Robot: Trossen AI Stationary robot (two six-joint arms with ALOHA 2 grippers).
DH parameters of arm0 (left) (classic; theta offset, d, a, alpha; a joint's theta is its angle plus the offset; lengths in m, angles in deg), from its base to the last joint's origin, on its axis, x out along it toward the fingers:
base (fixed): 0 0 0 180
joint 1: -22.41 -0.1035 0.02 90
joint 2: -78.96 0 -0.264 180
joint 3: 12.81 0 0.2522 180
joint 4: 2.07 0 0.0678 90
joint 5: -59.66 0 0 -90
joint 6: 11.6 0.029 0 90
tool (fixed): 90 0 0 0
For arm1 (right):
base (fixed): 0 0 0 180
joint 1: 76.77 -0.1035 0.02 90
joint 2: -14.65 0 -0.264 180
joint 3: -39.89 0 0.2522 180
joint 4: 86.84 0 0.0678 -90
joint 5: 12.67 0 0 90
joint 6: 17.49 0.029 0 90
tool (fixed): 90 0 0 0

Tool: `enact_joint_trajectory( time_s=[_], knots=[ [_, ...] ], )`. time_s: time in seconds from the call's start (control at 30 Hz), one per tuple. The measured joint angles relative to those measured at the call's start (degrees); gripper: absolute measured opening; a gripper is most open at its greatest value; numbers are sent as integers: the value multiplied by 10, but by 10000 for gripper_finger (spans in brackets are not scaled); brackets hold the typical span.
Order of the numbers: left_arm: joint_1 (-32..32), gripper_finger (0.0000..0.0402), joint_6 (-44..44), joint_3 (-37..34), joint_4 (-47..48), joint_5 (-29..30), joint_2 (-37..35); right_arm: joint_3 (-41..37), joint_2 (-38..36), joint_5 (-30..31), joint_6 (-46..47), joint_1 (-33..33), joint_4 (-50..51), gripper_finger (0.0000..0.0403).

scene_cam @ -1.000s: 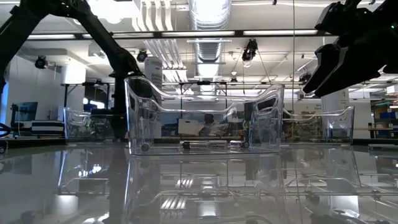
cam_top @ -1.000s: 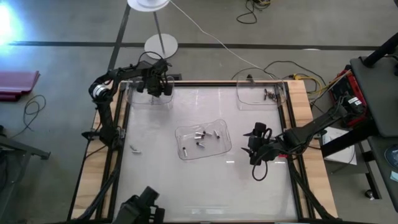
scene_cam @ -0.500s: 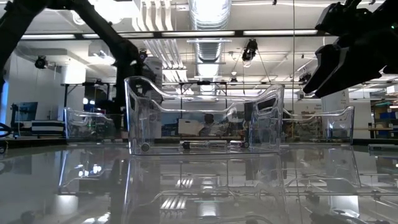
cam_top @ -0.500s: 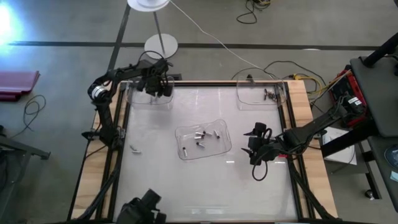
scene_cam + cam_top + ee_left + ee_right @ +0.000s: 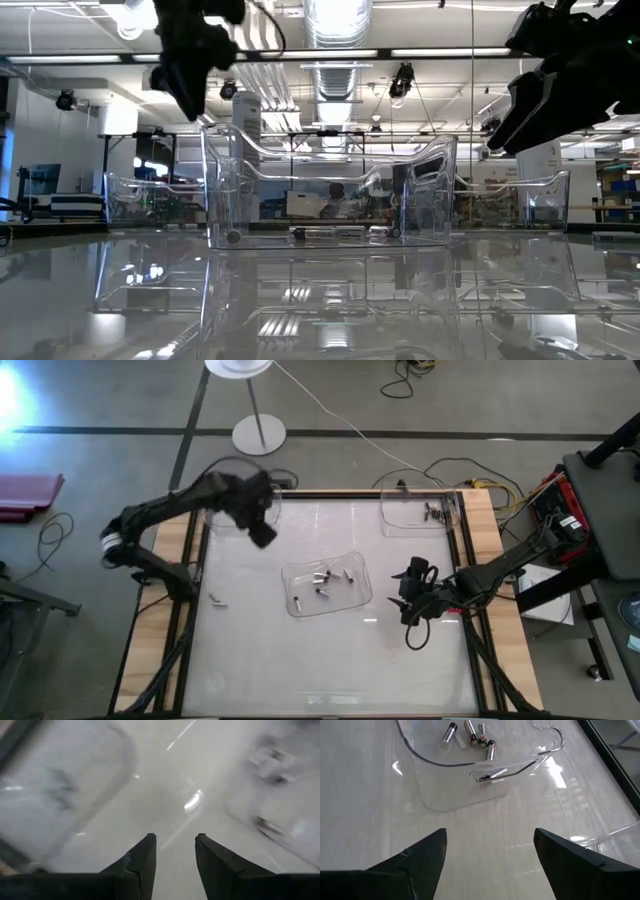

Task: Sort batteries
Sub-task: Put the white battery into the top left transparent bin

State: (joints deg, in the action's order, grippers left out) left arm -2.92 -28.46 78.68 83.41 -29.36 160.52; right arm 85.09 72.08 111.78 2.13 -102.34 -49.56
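Roughly six batteries [image 5: 322, 582] in one middle tray [image 5: 296, 605], blurry

Silvery-grey batteries [image 5: 322, 582] in clear tray [image 5: 360, 563].

High view overhead; low view table-level; both share centre tray [image 5: 326, 582].

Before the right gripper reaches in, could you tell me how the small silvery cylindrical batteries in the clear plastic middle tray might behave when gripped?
The small silvery cylindrical batteries are round and smooth, so they would probably roll or slip if nudged. They lie close together in the clear plastic middle tray, so the open right gripper might disturb neighbours. Being metal-cased, they are likely rigid.
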Motion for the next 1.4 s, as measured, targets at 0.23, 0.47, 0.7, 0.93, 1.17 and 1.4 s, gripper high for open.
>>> enact_joint_trajectory(
  time_s=[0.23,0.47,0.7,0.93,1.17,1.4],
  knots=[
    [204,116,-111,-136,-53,-1,-90,0,0,1,0,0,-8,306],
    [316,115,-185,-253,-49,-22,-88,0,0,1,0,0,-20,304],
    [327,115,-174,-312,-52,-38,-56,0,0,1,0,0,-34,291],
    [327,115,-113,-354,-46,-84,-13,0,0,1,4,0,-35,291],
    [327,114,-69,-357,-55,-80,44,0,0,1,4,0,-45,306],
    [327,114,-38,-353,-66,-69,90,0,0,1,4,0,-45,310]
  ],
)
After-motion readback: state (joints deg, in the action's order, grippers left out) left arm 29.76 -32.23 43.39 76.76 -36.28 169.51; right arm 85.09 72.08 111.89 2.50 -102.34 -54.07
